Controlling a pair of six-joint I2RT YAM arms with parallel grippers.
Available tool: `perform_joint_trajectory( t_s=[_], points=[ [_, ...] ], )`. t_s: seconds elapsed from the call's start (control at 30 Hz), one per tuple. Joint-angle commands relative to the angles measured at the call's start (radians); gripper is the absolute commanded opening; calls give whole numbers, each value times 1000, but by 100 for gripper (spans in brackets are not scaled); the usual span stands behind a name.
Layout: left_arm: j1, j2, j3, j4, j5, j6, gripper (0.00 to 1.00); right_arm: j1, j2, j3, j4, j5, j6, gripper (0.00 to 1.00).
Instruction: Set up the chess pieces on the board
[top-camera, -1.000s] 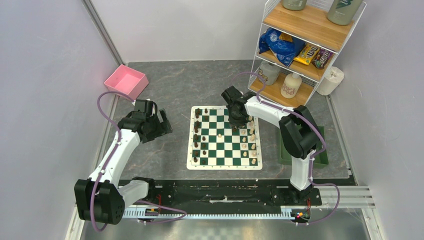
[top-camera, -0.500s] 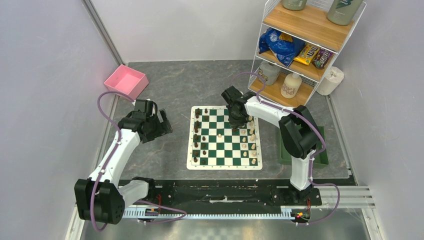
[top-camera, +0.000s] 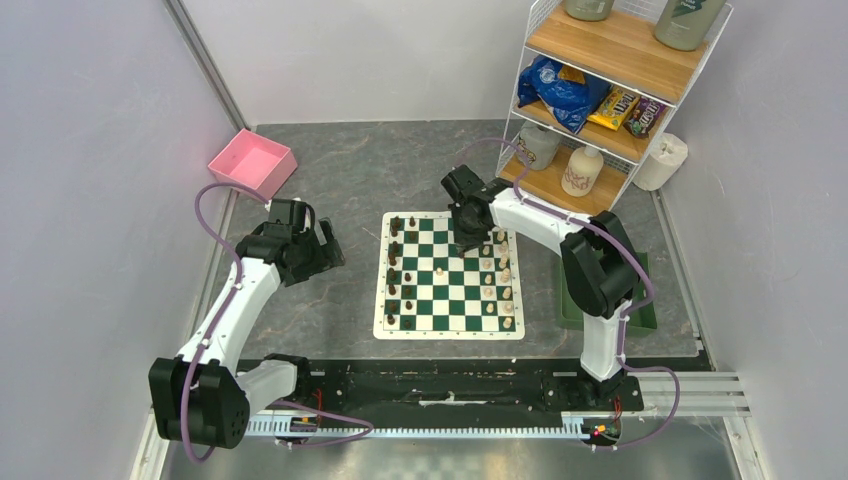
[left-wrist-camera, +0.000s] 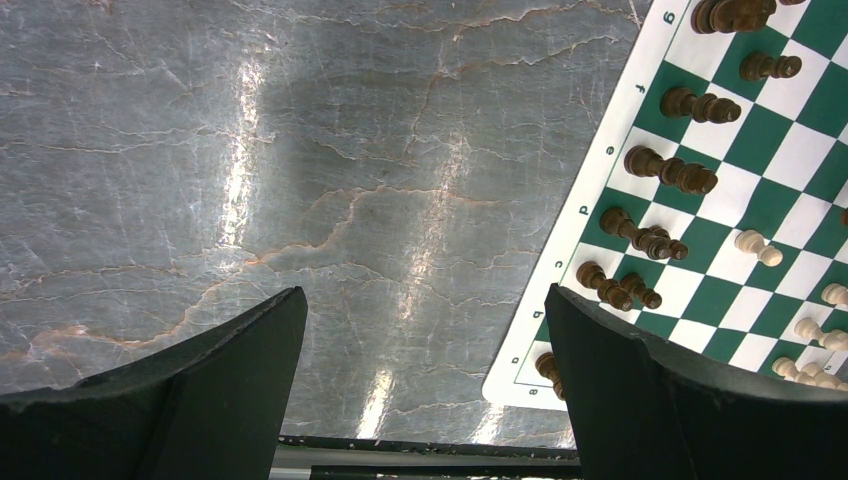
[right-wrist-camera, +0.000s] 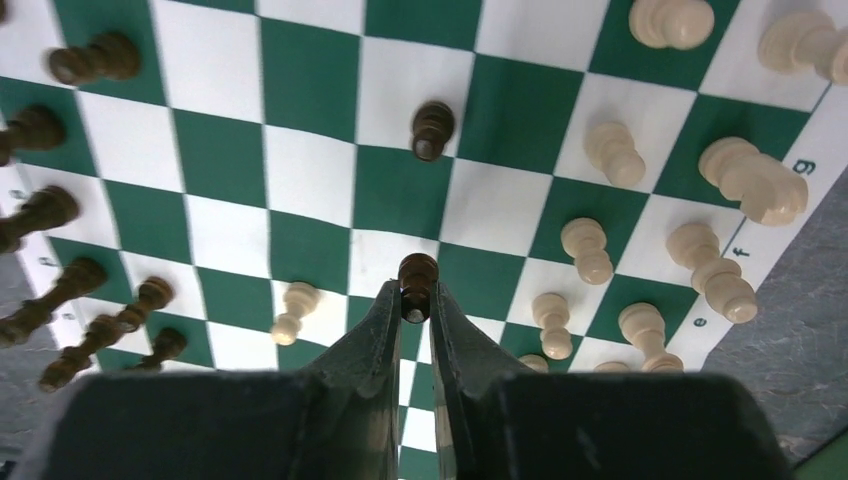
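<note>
The green and white board lies mid-table. Dark brown pieces line its left columns and cream pieces its right columns. One cream pawn stands near the middle. My right gripper is shut on a dark brown pawn and holds it above the board's far part. Another dark pawn stands on a white square beyond it. My left gripper is open and empty over the bare table, left of the board's edge.
A pink bin sits at the far left. A wire rack with wooden shelves holding snacks and jars stands at the far right. A green tray lies right of the board, behind my right arm.
My right gripper has risen and moved slightly to the far side with the dark pawn. My left arm has not moved.
</note>
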Motion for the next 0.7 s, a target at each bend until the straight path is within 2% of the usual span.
perform_joint_trajectory(
  t_s=[0.0,0.67],
  points=[
    [4,-4,37,2,13,18,96,25,-39,84,15,-26,-15,17],
    [4,-7,37,2,12,18,96,160,212,394,-43,-7,-56,18]
  ],
)
